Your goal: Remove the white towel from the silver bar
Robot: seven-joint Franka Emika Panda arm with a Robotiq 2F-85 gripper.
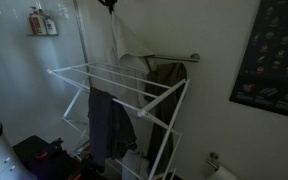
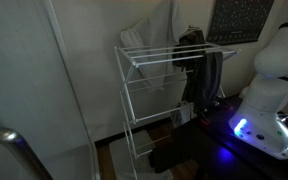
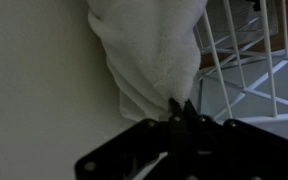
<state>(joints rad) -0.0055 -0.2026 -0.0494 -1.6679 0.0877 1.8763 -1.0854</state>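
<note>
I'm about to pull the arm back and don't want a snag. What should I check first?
1. Grip: the tool is shut on the white towel: ok.
2. Towel free of the silver bar: cannot tell; its lower end hangs close by the bar.
3. Towel clear of the drying rack rods: cannot tell.
4. The olive-grey towel not lifted along: ok, it hangs straight down.

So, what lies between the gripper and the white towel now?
Nothing lies there: in the wrist view the gripper is shut directly on a fold of the white towel, with no gap between them.
</note>
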